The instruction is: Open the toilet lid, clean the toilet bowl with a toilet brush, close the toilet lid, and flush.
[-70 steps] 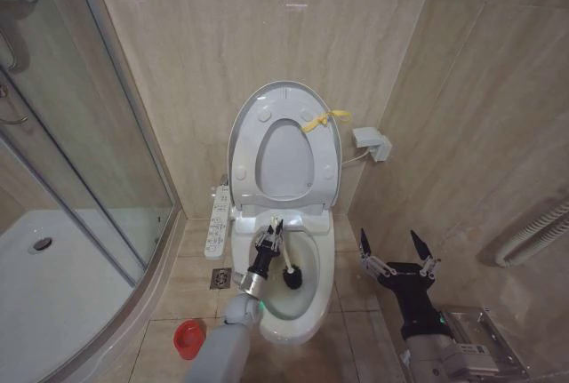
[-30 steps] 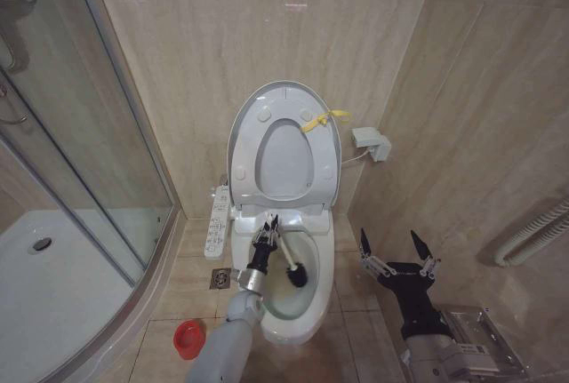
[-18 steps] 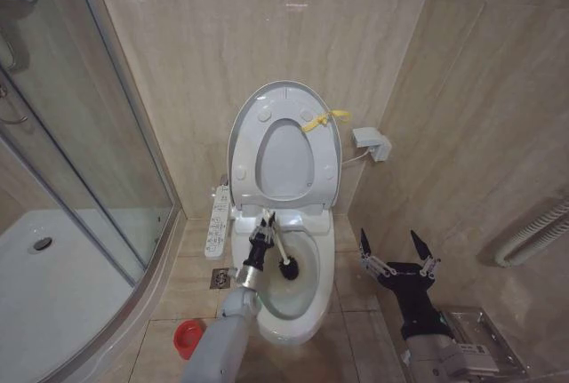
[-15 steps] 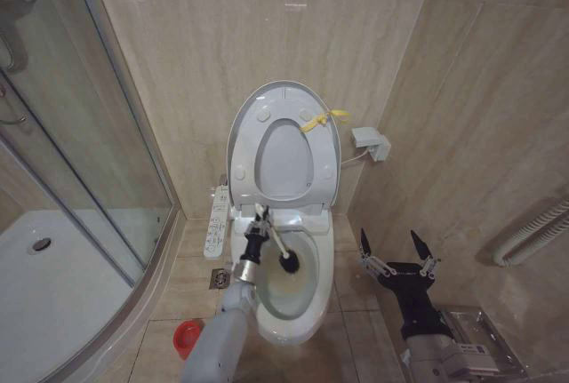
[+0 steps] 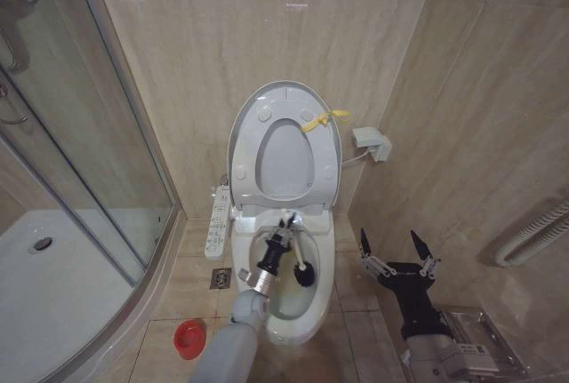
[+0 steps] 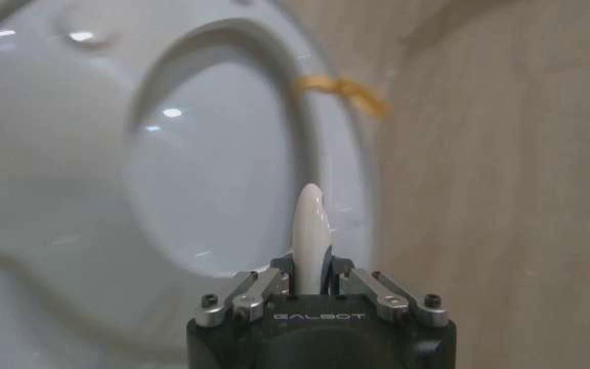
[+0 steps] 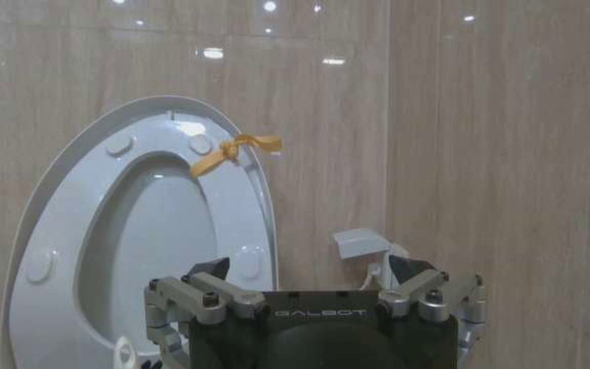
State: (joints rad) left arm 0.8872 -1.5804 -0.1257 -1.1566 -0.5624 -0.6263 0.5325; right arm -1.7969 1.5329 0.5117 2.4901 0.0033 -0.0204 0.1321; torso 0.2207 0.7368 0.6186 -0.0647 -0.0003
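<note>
The toilet lid point(image 5: 267, 115) stands raised against the wall with the seat ring against it, a yellow tag point(image 5: 322, 120) tied at its edge. Below it the toilet bowl point(image 5: 317, 299) lies open. My left gripper point(image 5: 284, 226) is over the bowl's back half, shut on the thin white handle of the toilet brush. The brush's dark head point(image 5: 303, 275) reaches down into the right side of the bowl. The left wrist view shows the handle point(image 6: 310, 223) clamped between the fingers, with the lid point(image 6: 80, 161) behind. My right gripper point(image 5: 392, 248) hangs open to the right of the toilet.
The red brush holder point(image 5: 188, 339) sits on the floor left of the bowl. A white button panel point(image 5: 216, 221) sticks out at the seat's left. A glass shower enclosure point(image 5: 71, 152) stands left. A white box point(image 5: 371, 142) is on the right wall, pipes point(image 5: 533, 232) farther right.
My left gripper has moved the brush slightly up and to the right, and the brush head now sits at the right side. The right arm has not moved.
</note>
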